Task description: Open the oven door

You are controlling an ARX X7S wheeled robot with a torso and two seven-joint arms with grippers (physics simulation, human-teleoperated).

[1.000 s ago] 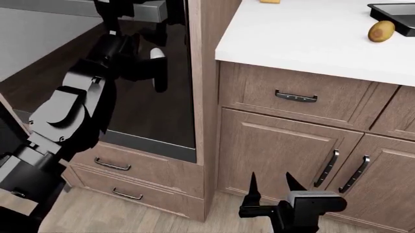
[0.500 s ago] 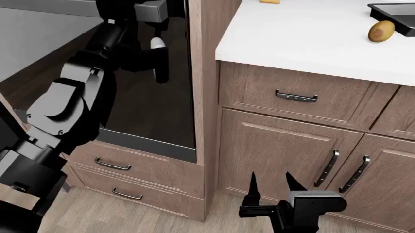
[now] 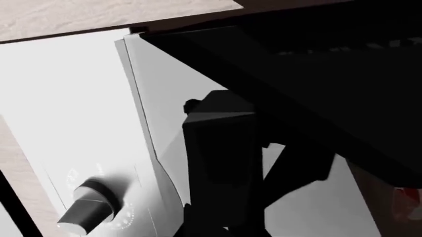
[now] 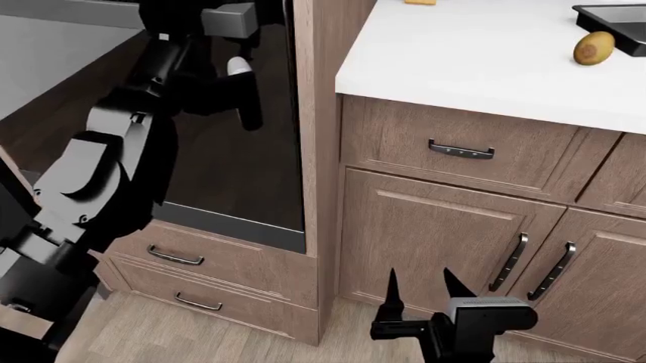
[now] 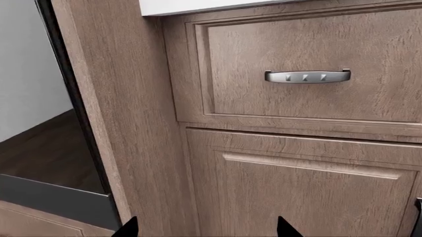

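The oven door (image 4: 257, 166) is a tall glossy black glass panel at the left of the head view, with grey trim (image 4: 232, 224) along its lower edge. The grey end of its bar handle (image 4: 230, 20) shows at the top. My left gripper (image 4: 187, 17) reaches up beside that handle, mostly cut off by the picture's edge. In the left wrist view its black fingers (image 3: 221, 148) stand against a grey panel under a dark bar, and their grip is hidden. My right gripper (image 4: 420, 281) hangs open and holds nothing, low before the cabinets. Its fingertips (image 5: 134, 226) face brown wood, with the oven door (image 5: 39, 163) to one side.
Two brown drawers (image 4: 177, 257) sit under the oven. A white counter (image 4: 474, 60) carries a potato (image 4: 594, 48) and a dark tray (image 4: 616, 23). Below it are a drawer with a grey handle (image 4: 461, 150) and cabinet doors with bar handles (image 4: 507, 262). A round knob (image 3: 89, 206) sits on the grey panel.
My left arm has moved up and a little left along the oven front toward the handle. The right arm has stayed put.
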